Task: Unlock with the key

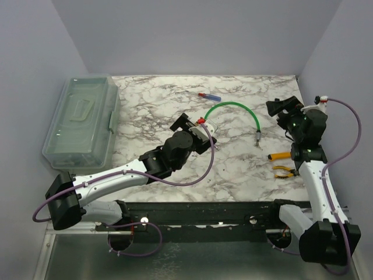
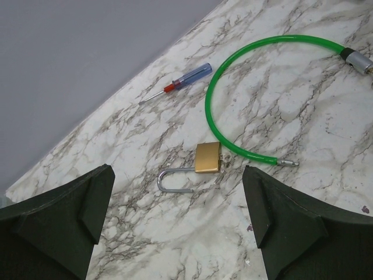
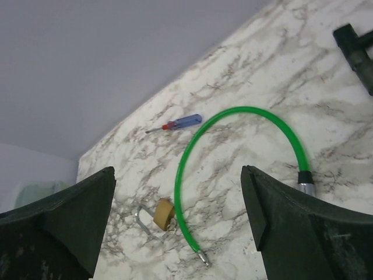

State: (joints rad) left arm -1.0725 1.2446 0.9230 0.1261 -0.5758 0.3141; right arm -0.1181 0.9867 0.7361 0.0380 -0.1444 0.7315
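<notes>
Left pincer hangs wide and empty above the brass padlock, centre frame in the left wrist view, shackle already swung out. The key, tiny and silvery, seems to sit at the lock's lower right edge; too small to confirm. Right pincer also gapes empty. Green cable curls close by. Judgement: descend slowly, fingers straddling key only, avoiding the cable tip.

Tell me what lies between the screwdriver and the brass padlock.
Left wrist view: marble table and part of the green cable lie between the screwdriver and the brass padlock.
</notes>
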